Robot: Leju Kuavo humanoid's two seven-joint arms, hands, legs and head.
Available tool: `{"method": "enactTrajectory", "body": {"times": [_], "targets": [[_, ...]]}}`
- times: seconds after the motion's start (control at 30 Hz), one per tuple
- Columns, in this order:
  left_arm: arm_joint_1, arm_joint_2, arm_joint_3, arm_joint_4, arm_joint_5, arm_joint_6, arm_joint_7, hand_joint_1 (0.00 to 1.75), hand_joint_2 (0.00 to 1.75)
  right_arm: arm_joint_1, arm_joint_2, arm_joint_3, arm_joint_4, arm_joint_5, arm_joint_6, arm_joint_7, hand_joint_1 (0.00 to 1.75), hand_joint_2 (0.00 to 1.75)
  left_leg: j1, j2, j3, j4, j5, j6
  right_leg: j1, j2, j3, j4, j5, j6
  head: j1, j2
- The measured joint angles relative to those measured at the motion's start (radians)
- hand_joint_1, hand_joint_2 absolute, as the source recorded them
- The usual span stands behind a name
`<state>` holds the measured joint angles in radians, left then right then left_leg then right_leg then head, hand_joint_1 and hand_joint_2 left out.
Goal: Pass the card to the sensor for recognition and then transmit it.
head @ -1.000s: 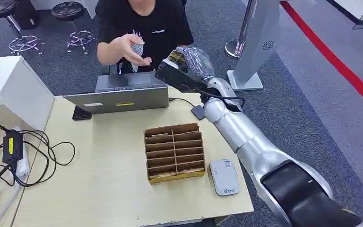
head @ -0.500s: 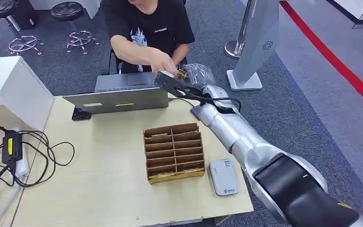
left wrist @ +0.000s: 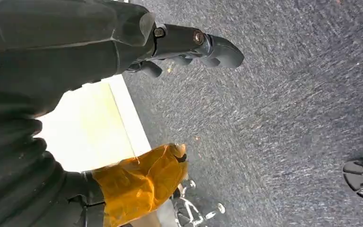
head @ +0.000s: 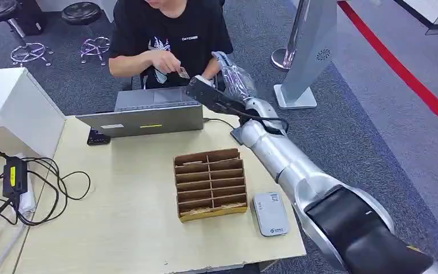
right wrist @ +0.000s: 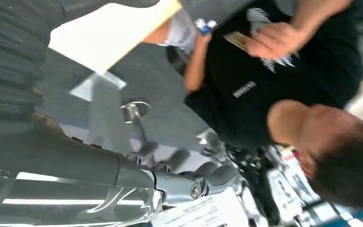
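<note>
The card (head: 183, 72) sits in the person's hand (head: 168, 61) — handover looks done (sensor (head: 270, 213) step unverifiable); right hand (head: 205, 91) extended, empty, fingers apart — left hand (left wrist: 189, 45) empty too.

The robot's right hand (right wrist: 137, 182) is reaching in with its grey ribbed cover, thick thumb and fingers (right wrist: 217, 174) apart, gripping nothing. Facing it, a person in a black T-shirt (right wrist: 255, 90) is holding a card (right wrist: 238, 40) in one hand (right wrist: 274, 40). A corner of the pale wooden table (right wrist: 108, 35) is showing above grey carpet (right wrist: 156, 101).
</note>
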<state>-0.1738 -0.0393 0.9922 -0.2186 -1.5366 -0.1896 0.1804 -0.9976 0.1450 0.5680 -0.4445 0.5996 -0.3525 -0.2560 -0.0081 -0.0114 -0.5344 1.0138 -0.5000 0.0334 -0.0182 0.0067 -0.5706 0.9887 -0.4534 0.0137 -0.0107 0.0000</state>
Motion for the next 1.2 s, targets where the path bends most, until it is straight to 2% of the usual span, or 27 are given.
{"method": "enactTrajectory", "body": {"times": [0.1,0.2,0.47,0.53,0.73,0.93,1.07,1.13,1.17,1.2], "targets": [[0.01,0.0,0.0,0.001,0.002,0.008,-0.006,0.0,1.75,0.025,-0.003,-0.022,-0.067,-0.034,-0.003,-0.046,0.0,1.75,0.0,0.0,0.0,0.0,0.0,0.0,0.0,0.0,0.0,0.0,0.0,0.0,0.0,0.0],[0.025,0.0,0.008,0.002,0.014,0.018,-0.023,0.0,1.75,0.087,-0.028,-0.035,-0.2,-0.085,0.023,-0.088,0.0,1.75,0.0,0.0,0.0,0.0,0.0,0.0,0.0,0.0,0.0,-0.001,0.0,0.0,0.0,0.0],[0.072,0.005,0.043,0.002,0.055,0.034,-0.053,0.0,1.75,0.335,-0.167,-0.034,-0.581,-0.13,0.069,-0.142,0.0,1.75,0.0,0.0,-0.001,0.0,-0.002,0.0,0.0,0.0,0.0,-0.003,-0.001,0.0,0.0,0.0],[0.077,0.007,0.053,0.002,0.063,0.034,-0.053,0.0,1.75,0.387,-0.196,-0.035,-0.64,-0.168,0.115,-0.16,0.0,1.75,0.0,0.0,0.0,0.0,-0.002,0.0,0.0,0.0,0.0,-0.003,-0.001,0.001,0.0,0.0],[0.08,0.011,0.066,0.002,0.066,0.034,-0.053,0.0,1.75,0.471,-0.25,-0.039,-0.733,-0.195,0.149,-0.175,0.0,1.75,0.0,0.0,0.0,0.0,-0.002,0.0,0.0,0.0,0.0,-0.002,-0.001,0.0,0.0,0.0],[0.08,0.011,0.069,0.002,0.068,0.034,-0.053,0.0,1.75,0.486,-0.267,-0.04,-0.767,-0.195,0.15,-0.175,0.0,1.75,0.0,0.0,0.0,0.0,-0.001,0.0,0.0,0.0,0.0,-0.002,-0.001,0.0,0.0,0.0],[0.08,0.011,0.076,0.002,0.075,0.036,-0.053,0.0,1.75,0.502,-0.277,-0.045,-0.778,-0.223,0.177,-0.192,0.0,1.75,0.0,0.0,0.0,0.0,-0.001,0.0,0.001,-0.001,0.0,-0.002,-0.001,0.0,0.0,0.0],[0.081,0.011,0.08,0.002,0.08,0.04,-0.053,0.0,1.75,0.535,-0.285,-0.054,-0.788,-0.209,0.158,-0.214,0.0,1.75,0.0,-0.001,-0.001,0.0,-0.002,0.0,0.001,-0.001,0.0,-0.002,-0.001,0.001,0.0,0.0],[0.082,0.011,0.08,0.002,0.08,0.042,-0.053,0.0,1.75,0.556,-0.288,-0.058,-0.791,-0.178,0.126,-0.219,0.0,1.75,0.0,-0.001,-0.001,0.0,-0.002,0.0,0.001,-0.001,0.0,-0.002,-0.001,0.001,0.0,0.0],[0.082,0.011,0.081,0.002,0.079,0.042,-0.053,0.0,1.75,0.576,-0.29,-0.061,-0.79,-0.108,0.055,-0.21,0.0,1.75,0.0,-0.001,-0.001,0.0,-0.002,0.0,0.0,-0.001,0.0,-0.002,-0.001,0.001,0.0,0.0]]}}
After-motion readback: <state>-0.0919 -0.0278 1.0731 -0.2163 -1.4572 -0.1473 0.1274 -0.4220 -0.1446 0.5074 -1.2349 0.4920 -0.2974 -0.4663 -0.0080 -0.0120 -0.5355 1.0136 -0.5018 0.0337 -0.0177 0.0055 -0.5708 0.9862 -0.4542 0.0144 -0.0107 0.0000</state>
